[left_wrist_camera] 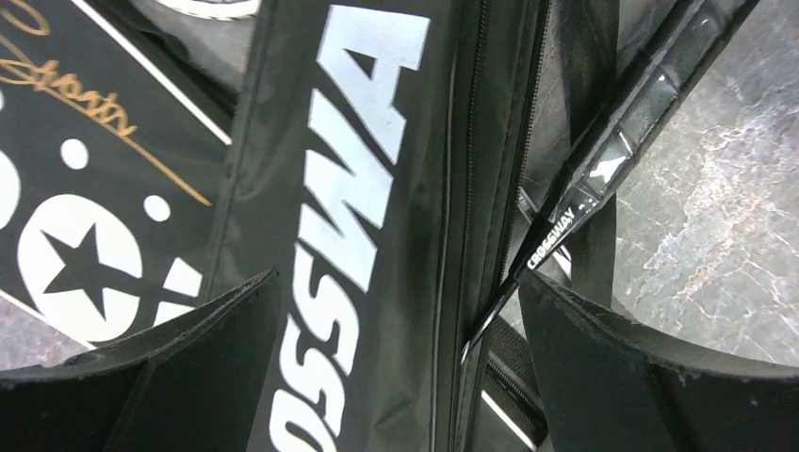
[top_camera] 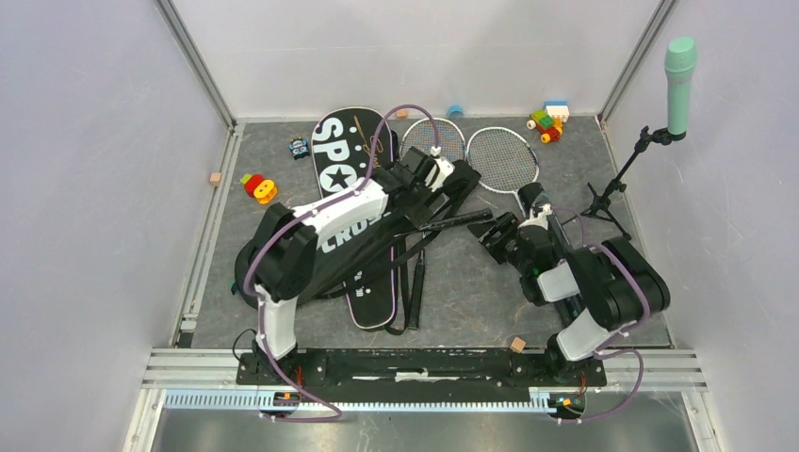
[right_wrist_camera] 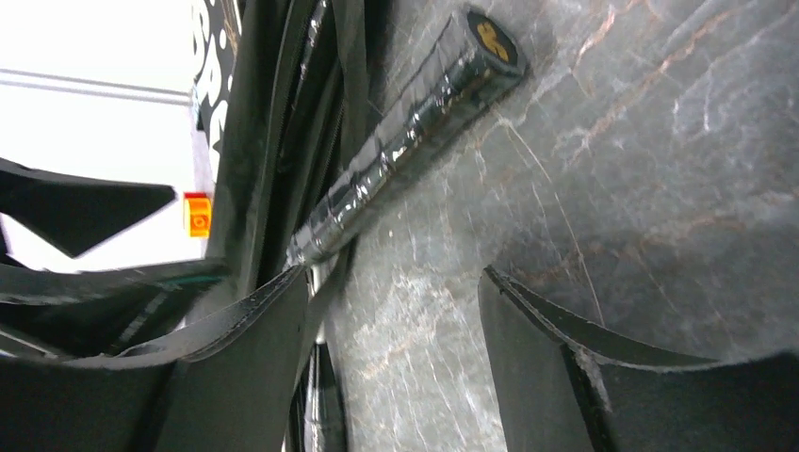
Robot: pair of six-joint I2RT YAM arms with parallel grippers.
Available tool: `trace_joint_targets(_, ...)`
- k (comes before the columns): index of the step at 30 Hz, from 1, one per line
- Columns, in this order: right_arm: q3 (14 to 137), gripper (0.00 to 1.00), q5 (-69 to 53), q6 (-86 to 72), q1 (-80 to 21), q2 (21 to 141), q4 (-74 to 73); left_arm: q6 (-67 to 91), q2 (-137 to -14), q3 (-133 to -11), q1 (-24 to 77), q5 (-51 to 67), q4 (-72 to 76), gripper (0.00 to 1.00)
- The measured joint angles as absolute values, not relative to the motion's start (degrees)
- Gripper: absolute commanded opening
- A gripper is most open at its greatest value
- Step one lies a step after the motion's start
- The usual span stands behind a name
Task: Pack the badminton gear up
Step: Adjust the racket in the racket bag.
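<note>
left claw [left_wrist_camera: 398,278] spread above crossway bag [left_wrist_camera: 377,141]

CROSSWAY bag [top_camera: 339,240] lies on SPORT bag [top_camera: 337,160] — behind-right, a racket [top_camera: 432,138] beside another racket [top_camera: 502,158]

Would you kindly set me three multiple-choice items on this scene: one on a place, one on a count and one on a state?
1. Where does the microphone stand?
A. on the right side
B. on the left side
C. between the arm bases

2. How many racket heads lie uncovered in the top view?
A. one
B. two
C. four

3. How is the left gripper?
A. open over the CROSSWAY bag
B. shut on a racket handle
C. shut on a toy block

Key:
1 A, it rises on its stand at the right.
2 B, two stringed ovals lie side by side at the far edge.
3 A, its fingers stand apart either side of the lettered bag.
</note>
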State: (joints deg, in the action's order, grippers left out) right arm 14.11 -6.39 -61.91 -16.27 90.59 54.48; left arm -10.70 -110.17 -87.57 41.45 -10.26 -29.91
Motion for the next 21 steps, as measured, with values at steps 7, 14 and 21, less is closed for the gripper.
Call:
trace_joint_targets(7, 19.49, 0.64, -4.34, -67.88, -16.29, 99.77, 60.01, -11.2, -117.78, -91.94, 41.41, -12.62, -29.91, 0.9)
trace_joint_targets(14, 25.17, 0.42, -2.7, -71.11, -16.29, 106.24, 61.06, -13.39, -123.11, -96.29, 40.49, -13.3, -29.15, 0.51)
trace_joint_targets(21, 28.16, 0.04, -2.94, -72.79, -16.21, 111.09, 65.1, -15.79, -124.14, -99.11, 39.83, -12.03, -29.69, 0.02)
